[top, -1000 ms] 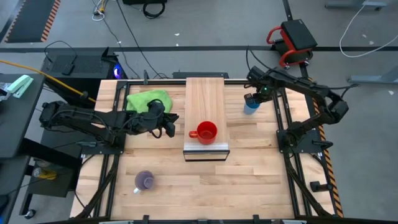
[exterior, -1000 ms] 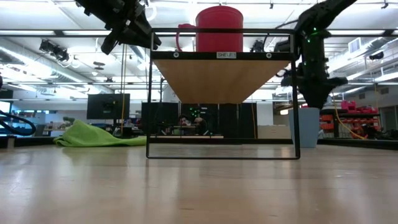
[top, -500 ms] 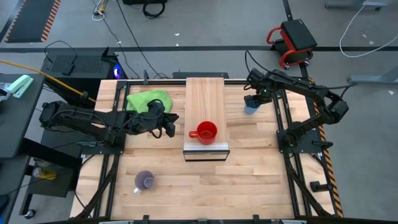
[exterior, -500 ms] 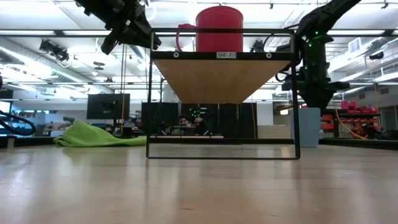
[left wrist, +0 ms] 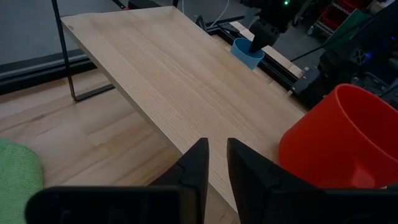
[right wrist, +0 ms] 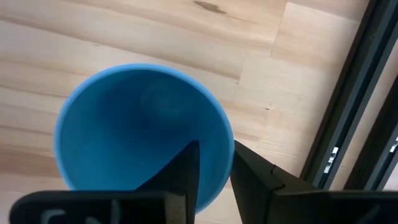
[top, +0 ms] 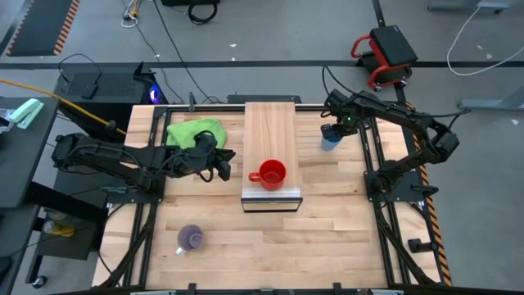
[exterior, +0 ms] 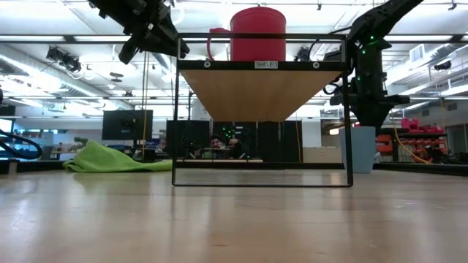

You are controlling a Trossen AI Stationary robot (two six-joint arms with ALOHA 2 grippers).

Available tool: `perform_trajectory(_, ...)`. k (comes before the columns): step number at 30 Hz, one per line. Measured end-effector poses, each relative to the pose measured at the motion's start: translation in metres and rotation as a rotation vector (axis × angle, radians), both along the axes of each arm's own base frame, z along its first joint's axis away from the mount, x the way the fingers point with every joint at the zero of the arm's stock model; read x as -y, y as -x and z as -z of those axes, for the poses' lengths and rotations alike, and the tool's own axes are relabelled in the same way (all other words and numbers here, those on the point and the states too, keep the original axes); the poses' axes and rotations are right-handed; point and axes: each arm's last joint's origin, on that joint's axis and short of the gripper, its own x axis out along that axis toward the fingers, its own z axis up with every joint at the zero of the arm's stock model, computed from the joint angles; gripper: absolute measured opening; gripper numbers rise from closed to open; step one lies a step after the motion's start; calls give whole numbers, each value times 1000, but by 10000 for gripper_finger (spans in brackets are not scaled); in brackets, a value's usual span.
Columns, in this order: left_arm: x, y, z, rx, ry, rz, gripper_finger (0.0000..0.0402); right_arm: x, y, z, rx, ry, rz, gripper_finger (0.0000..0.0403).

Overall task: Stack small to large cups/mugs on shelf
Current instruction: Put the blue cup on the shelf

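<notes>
the wooden worktop (top: 327, 229) carries everything, and i place things by the raised shelf (top: 270, 131) that runs down its middle. the shelf is a long light-wood plank on a thin dark frame, with a silvery front edge. on the far left of the shelf a green cloth (top: 195, 131) lies bunched on the worktop. the red mug (top: 271, 173) stands upright on the shelf near its front edge, handle turned left. off the shelf's front left corner, well apart, the pale purple mug (top: 191, 238) sits on the worktop. to the right of the shelf the light-blue cup (top: 329, 142) stands upright on the worktop, and my right tool (right wrist: 211, 163) straddles its rim, not yet closed, one finger inside, one outside. my left tool (left wrist: 214, 163) hangs just left of the red mug, fingers narrow, holding nothing.
</notes>
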Motion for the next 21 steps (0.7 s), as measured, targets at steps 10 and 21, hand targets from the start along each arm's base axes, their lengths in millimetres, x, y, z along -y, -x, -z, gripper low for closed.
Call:
perform_trajectory(10,0,0,0,0,0,0,66,1,-1,0,8,8,0,86)
perform_trajectory(21,0,0,0,-1,0,0,66,1,-1,0,14,14,0,29)
